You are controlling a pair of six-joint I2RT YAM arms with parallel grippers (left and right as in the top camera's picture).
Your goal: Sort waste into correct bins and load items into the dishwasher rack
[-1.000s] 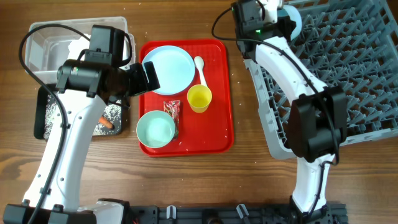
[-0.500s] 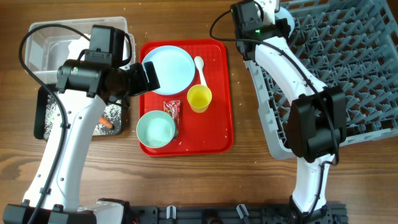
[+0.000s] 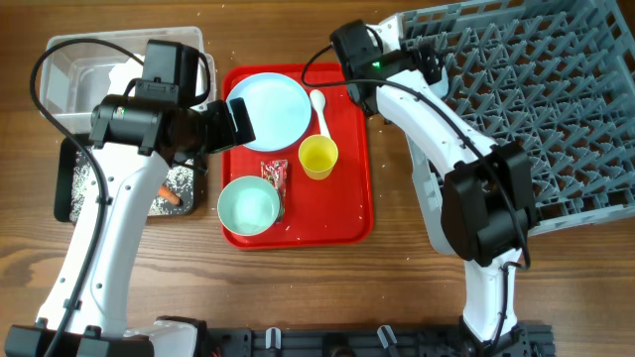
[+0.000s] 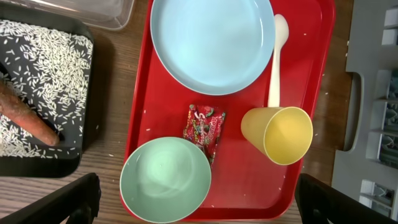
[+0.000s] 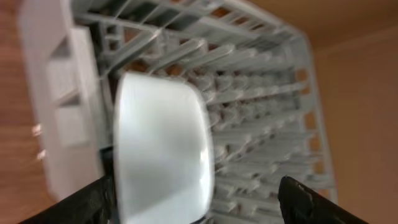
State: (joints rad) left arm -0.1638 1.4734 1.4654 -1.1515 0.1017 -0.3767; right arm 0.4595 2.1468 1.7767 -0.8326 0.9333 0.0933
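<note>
On the red tray (image 3: 347,198) lie a pale blue plate (image 3: 268,109), a mint bowl (image 3: 248,206), a yellow cup (image 3: 317,157) standing upright, a white spoon (image 3: 319,109) and a red wrapper (image 3: 273,171). My left gripper (image 3: 233,124) hangs open above them, with the bowl (image 4: 165,180) between its fingers (image 4: 68,199) in the left wrist view. A second pale bowl (image 5: 161,149) stands on edge in the grey rack (image 5: 249,93). My right gripper (image 5: 199,199) is open in front of it, at the rack's (image 3: 536,109) left corner.
A black bin (image 3: 69,188) at the left holds rice (image 4: 43,62) and a carrot (image 4: 28,118). A clear tub (image 3: 79,69) stands behind it. The right arm (image 3: 437,109) crosses the rack's left edge. Loose rice grains dot the tray.
The right gripper has opened and let go of the pale bowl, which now stands in the rack. Its wrist has swung left toward the tray's corner. The left arm is unchanged.
</note>
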